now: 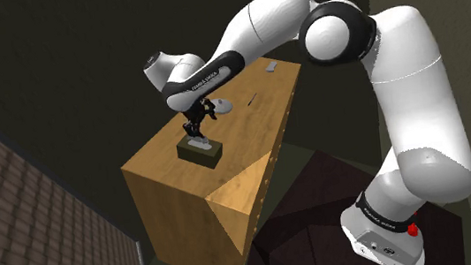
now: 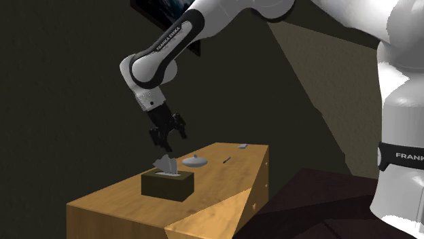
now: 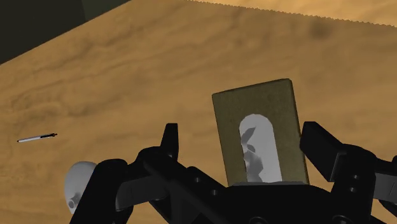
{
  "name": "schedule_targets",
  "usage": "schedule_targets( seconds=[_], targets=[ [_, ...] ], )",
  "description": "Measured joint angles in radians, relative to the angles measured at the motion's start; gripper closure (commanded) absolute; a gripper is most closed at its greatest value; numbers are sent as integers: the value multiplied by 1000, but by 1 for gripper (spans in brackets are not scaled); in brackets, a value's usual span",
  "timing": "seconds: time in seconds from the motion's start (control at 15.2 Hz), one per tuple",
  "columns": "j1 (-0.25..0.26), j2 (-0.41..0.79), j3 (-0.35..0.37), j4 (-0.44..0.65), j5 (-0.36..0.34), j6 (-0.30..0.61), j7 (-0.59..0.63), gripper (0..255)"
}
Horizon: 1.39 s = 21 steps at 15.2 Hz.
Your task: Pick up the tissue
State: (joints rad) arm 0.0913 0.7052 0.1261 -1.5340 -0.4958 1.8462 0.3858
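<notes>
A dark olive tissue box (image 1: 205, 152) (image 2: 167, 186) (image 3: 257, 111) stands on a wooden cabinet top (image 1: 161, 156) (image 2: 115, 197). A pale grey tissue (image 1: 197, 143) (image 2: 166, 165) (image 3: 257, 153) sticks up from its oval slot. My black gripper (image 1: 195, 131) (image 2: 165, 145) (image 3: 245, 143) hangs just above the tissue, pointing down at it. The gripper is open. In the wrist view its fingers (image 3: 169, 141) stand apart on either side of the box and hold nothing. Whether the fingertips touch the tissue I cannot tell.
Further along the top lie a grey lidded dish (image 1: 221, 106) (image 2: 194, 161) (image 3: 79, 184), a thin pen (image 1: 253, 96) (image 2: 226, 160) (image 3: 36, 137) and a small flat grey object (image 1: 270, 65) (image 2: 242, 145). The cabinet's edges drop off close to the box. A brick wall (image 1: 29, 218) stands at the shoulder view's left.
</notes>
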Motion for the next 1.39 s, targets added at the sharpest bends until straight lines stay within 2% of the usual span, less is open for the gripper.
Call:
schedule_targets(
  seconds=[0.2,0.33,0.73,0.79,1.39],
  targets=[
    [25,128,-24,133,-31,-36,-5,0],
    [31,174,-30,182,-37,-44,-8,0],
    [35,236,-37,205,-46,-11,9,0],
    [36,240,-37,209,-46,-11,9,255],
    [34,236,-39,206,-48,-9,10,255]
  ],
)
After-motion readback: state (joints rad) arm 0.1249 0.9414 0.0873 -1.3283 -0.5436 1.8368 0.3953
